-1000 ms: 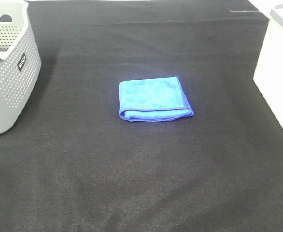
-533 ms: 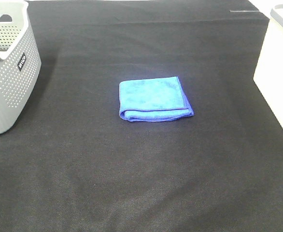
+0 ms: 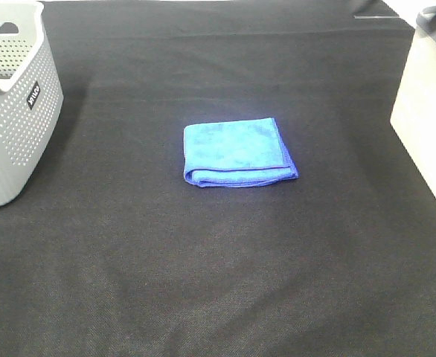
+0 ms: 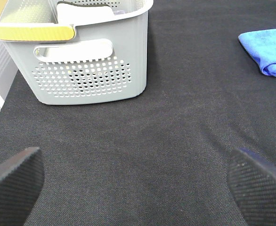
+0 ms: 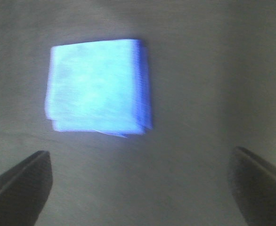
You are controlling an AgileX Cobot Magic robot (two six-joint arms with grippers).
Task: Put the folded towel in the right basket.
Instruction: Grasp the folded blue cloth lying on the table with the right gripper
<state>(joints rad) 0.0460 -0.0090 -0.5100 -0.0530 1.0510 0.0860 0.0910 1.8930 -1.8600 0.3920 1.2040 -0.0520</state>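
Nearest the left wrist camera, the left gripper point(image 4: 138, 188): two dark, textured fingertips point(image 4: 13, 181) at opposite lower corners of the view, spread wide. Holds nothing, clamps nothing; hangs over the black tablecloth point(image 4: 142, 136), well above it, not touching. Beyond the tips, standing on that cloth, the grey perforated left basket point(image 4: 91, 70), with a handle slot in its near wall and a yellow band along its near rim; something white inside, too cut off to identify. Well apart from the basket, at the edge of the same view, a corner of the blue folded towel point(image 4: 267, 52). Much the same at the right gripper point(image 5: 140, 188): dark fingertips point(image 5: 20, 183) far apart, gripping nothing, touching nothing visible. Looks straight down on the towel, flat on the cloth beyond the tips and clear of both; picture blurred, finer detail unreadable. From the high camera, working back from the front: a stretch of black cloth, then about mid-table the towel, folded square, thick rolled fold toward the camera, darker blue hem down its right side. Lies well apart from both baskets, inside neither. Left and slightly further back, the left basket, upright, small dark label on its side. At the far right edge, the pale wall of the right basket point(image 3: 426, 111), only partly in frame.
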